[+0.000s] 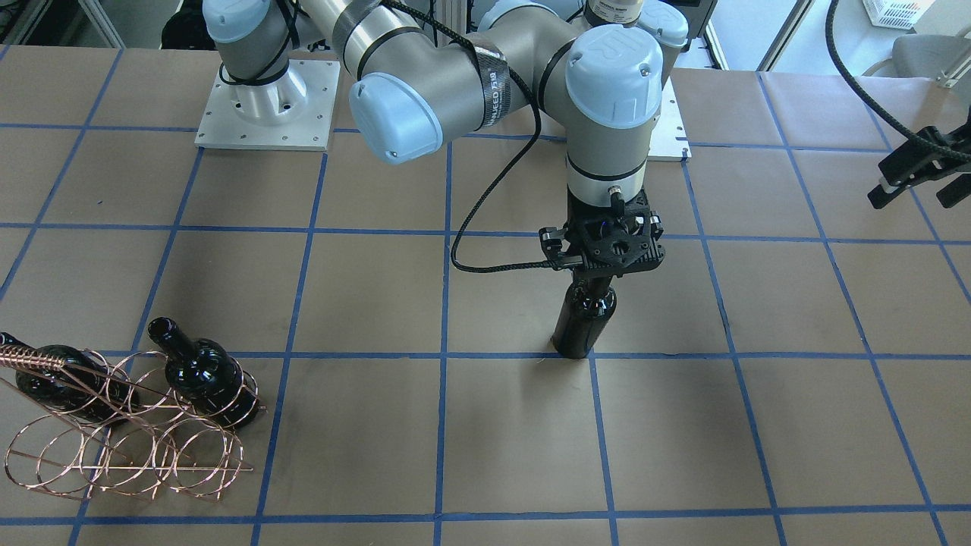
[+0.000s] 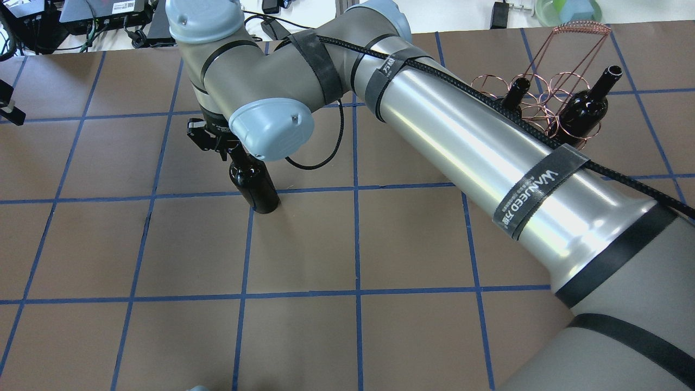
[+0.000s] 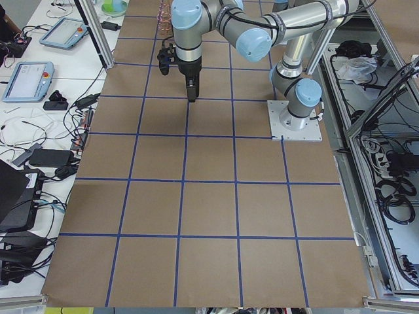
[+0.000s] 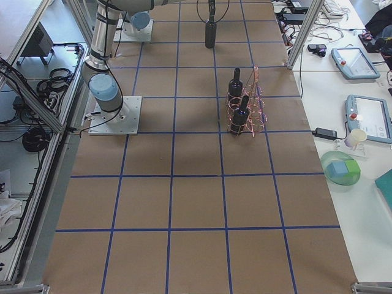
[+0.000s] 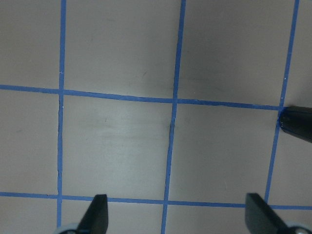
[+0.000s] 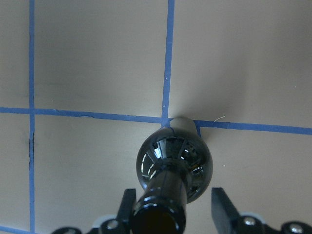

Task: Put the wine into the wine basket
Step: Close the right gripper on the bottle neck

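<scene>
The right gripper straddled the upright wine bottle at its neck, fingers spread rather than pinching. The left gripper hung spread wide above the table.

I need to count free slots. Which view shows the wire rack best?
Exterior front-facing: the rack sits unblocked, hoops distinct, two bottles inside. Overhead, the right arm hides part; exterior right shows it small; exterior left barely; wrist cameras not at all.

One wine bottle stands upright on the counter, well apart from the wine basket, which holds two more bottles.
</scene>
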